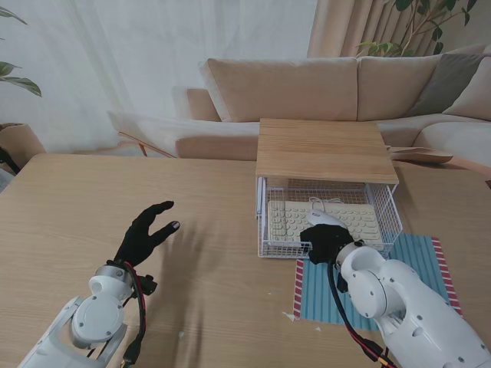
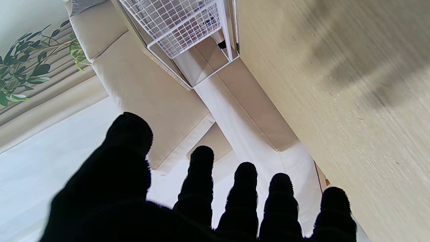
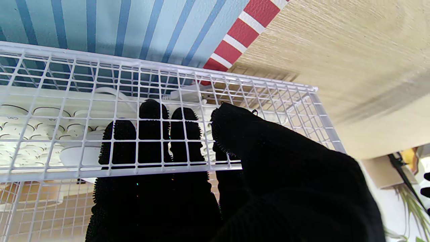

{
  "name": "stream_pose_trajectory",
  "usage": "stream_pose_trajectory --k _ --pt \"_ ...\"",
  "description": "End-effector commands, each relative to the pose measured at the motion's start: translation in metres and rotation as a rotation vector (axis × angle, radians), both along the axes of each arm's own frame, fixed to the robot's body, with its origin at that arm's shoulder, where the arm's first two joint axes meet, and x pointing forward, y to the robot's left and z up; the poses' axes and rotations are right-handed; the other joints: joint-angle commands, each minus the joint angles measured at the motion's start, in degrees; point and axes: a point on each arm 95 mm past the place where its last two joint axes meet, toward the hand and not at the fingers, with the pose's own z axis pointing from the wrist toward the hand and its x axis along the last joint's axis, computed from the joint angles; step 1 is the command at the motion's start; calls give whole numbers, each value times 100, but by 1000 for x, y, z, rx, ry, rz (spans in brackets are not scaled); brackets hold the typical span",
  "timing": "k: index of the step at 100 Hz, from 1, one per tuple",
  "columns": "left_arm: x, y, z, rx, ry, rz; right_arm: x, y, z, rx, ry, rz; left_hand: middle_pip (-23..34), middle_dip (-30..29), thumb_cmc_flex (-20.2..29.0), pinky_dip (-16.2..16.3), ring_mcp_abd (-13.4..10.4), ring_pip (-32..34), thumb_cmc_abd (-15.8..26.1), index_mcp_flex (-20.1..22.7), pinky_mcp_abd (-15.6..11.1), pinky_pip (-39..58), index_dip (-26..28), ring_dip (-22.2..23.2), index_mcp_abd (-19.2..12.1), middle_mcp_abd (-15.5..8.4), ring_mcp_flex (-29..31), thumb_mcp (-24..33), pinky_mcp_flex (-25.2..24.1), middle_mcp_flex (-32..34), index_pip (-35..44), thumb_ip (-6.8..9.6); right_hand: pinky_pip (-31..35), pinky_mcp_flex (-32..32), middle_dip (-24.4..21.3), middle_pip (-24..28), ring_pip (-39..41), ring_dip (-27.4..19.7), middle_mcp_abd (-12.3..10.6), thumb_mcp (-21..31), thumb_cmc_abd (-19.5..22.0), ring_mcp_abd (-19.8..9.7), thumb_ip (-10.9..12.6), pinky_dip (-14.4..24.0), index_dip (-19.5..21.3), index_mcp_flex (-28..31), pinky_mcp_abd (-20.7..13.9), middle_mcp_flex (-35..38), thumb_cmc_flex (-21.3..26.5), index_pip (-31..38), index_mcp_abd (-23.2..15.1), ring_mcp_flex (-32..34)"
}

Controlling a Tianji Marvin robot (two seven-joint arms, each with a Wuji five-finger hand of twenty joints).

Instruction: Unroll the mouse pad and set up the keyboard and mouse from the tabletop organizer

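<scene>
The organizer, a white wire basket (image 1: 387,218) under a wooden top (image 1: 326,149), stands right of centre. Inside lie a cream keyboard (image 1: 291,222) and, on top of it, a white mouse (image 1: 322,218). The blue striped mouse pad (image 1: 418,280) with red-and-white ends lies flat, partly under the basket. My right hand (image 1: 326,244) reaches over the basket's front wall. In the right wrist view its fingers (image 3: 151,134) lie inside the wire basket (image 3: 255,84) by the mouse (image 3: 75,155) and keyboard (image 3: 20,134), the thumb outside. My left hand (image 1: 146,234) hovers open over bare table, fingers spread (image 2: 201,188).
A beige sofa (image 1: 307,88) runs behind the table's far edge, with plants at both far corners. The wooden table (image 1: 92,199) stretches wide to the left of the organizer. In the left wrist view the organizer (image 2: 188,30) is seen from the side.
</scene>
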Motion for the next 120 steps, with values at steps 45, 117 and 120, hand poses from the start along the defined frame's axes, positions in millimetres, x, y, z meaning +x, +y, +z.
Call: stream_pose_trajectory --k 45,117,120 --pt "-1 -3 -1 -6 8 -8 -25 7 -35 -2 129 21 -16 -19 -71 95 -54 -107 48 -52 -25 -129 3 91 -65 -231 -221 116 -47 -129 4 166 888 247 336 844 2087 359 -6 81 -122 -61 -75 275 400 443 105 478 107 1110 -624 859" --pt "0 -1 0 -5 3 -2 -20 15 -46 -5 171 31 -1 -11 -59 95 -65 -96 34 -34 -28 -127 7 96 -46 -232 -214 159 -39 -126 12 163 996 1229 -234 724 1857 31 -75 48 -372 -115 -159 -54 -88 843 442 1158 70 1258 -856 1776" --pt "0 -1 0 -5 3 -2 -22 14 -46 -7 182 34 -4 -12 -60 95 -59 -97 33 -36 -29 -128 7 95 -53 -231 -216 161 -40 -126 11 162 1037 1246 -185 721 1896 59 -50 70 -377 -117 -161 -28 -68 850 421 1181 75 1264 -826 1805"
